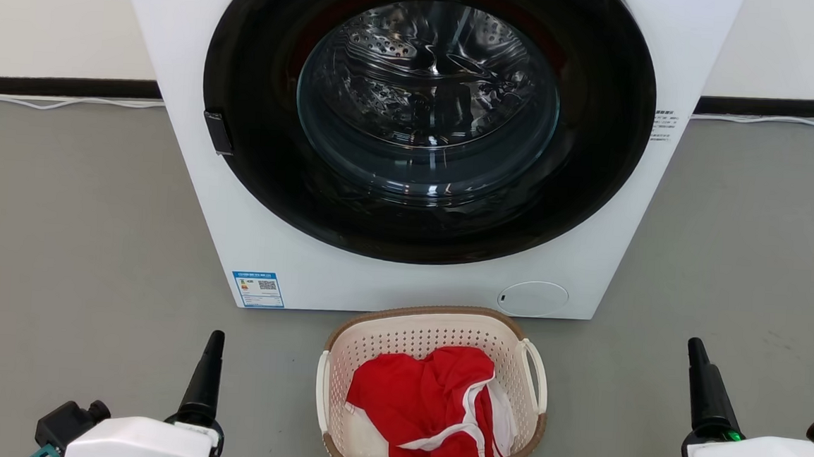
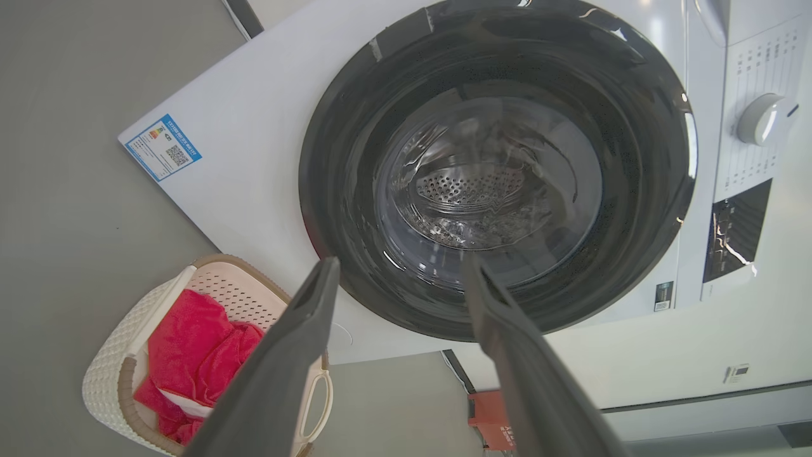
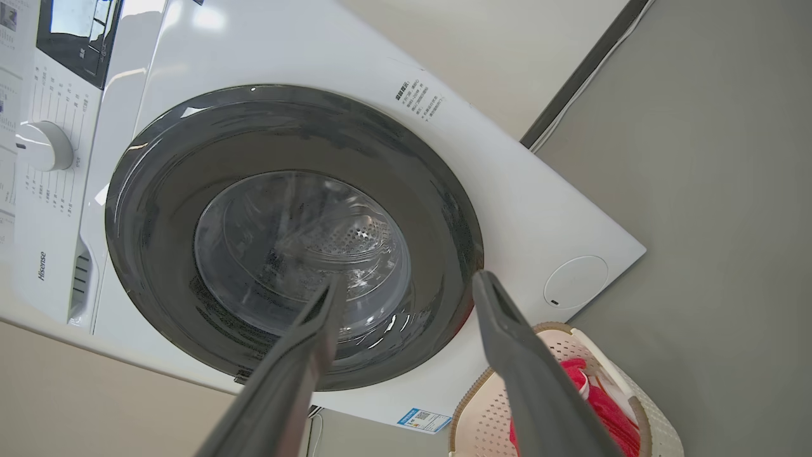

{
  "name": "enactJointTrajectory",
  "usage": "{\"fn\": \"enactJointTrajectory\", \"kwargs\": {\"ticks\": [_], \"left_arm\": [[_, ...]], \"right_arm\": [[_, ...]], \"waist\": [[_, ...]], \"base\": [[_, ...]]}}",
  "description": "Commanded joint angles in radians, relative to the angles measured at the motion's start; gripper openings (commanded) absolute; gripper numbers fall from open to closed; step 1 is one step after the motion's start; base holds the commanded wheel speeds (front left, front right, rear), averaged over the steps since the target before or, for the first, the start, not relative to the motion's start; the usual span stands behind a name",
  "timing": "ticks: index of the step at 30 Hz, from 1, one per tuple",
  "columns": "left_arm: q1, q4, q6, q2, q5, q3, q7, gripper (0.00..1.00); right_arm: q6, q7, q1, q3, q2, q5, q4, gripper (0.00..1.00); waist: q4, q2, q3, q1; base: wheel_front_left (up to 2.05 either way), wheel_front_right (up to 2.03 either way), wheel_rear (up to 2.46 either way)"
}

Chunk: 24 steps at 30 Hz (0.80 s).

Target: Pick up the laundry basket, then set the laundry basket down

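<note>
Laundry basket [image 1: 400, 341] sitting on grey floor [image 1: 60, 235], just in front of white washer [image 1: 347, 281], btwn the two arms. Red garment w/ white trim [image 1: 418, 392] lying bunched inside it. L gripper [image 2: 401, 263] hovering off basket's left side, fingers spread apart, holding nothing. R gripper [image 3: 407, 280] hovering off its right side, fingers likewise parted, empty. Both pointing toward washer, standing apart from basket. Steel drum [image 1: 429, 95] showing thru round door glass.

A small cream perforated laundry basket [image 1: 407, 334] with a brown woven-look rim and white loop handles stands upright on the grey floor [image 1: 60, 235] before me, holding crumpled red-and-white cloth [image 1: 418, 392].
</note>
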Motion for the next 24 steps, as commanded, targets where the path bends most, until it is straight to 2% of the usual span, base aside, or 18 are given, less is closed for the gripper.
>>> {"fn": "enactJointTrajectory", "kwargs": {"ticks": [1,24], "left_arm": [[-0.045,-0.031,0.006,0.009,0.034,0.007,-0.01,1.0],[-0.057,-0.016,0.055,0.01,0.41,-0.013,-0.077,1.0]], "right_arm": [[0.007,-0.019,-0.032,0.012,-0.012,-0.039,-0.032,1.0],[0.01,-0.086,-0.044,0.027,-0.024,-0.413,-0.025,1.0]], "waist": [[0.0,0.0,0.0,-0.0001],[-0.002,0.0,0.002,-0.0001]], "base": [[0.0,0.0,0.0],[0.0,0.0,0.0]]}}
